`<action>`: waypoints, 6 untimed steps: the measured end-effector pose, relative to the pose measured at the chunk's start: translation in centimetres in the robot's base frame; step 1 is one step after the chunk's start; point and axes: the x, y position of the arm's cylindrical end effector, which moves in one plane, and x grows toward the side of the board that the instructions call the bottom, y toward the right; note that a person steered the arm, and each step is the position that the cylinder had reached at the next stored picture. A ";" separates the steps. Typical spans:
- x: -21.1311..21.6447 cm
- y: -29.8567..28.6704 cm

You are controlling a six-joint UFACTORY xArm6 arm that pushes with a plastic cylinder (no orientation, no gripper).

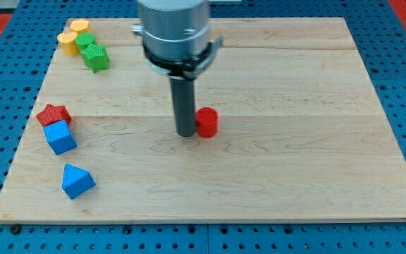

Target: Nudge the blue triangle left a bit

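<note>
The blue triangle (pixel 77 181) lies near the board's bottom left corner. My tip (pixel 186 133) stands near the board's middle, far to the right of and above the triangle. It touches or nearly touches the left side of a red cylinder (pixel 206 122). A blue cube (pixel 60 137) sits just above the triangle, with a red block (pixel 53 114) above that.
At the top left corner are two yellow blocks (pixel 72 37) and two green blocks (pixel 92 52) in a cluster. The wooden board (pixel 294 176) lies on a blue perforated table. The arm's grey body hangs over the board's top middle.
</note>
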 end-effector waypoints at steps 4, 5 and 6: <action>4.9 -1.2; 10.2 -2.4; 11.8 -11.3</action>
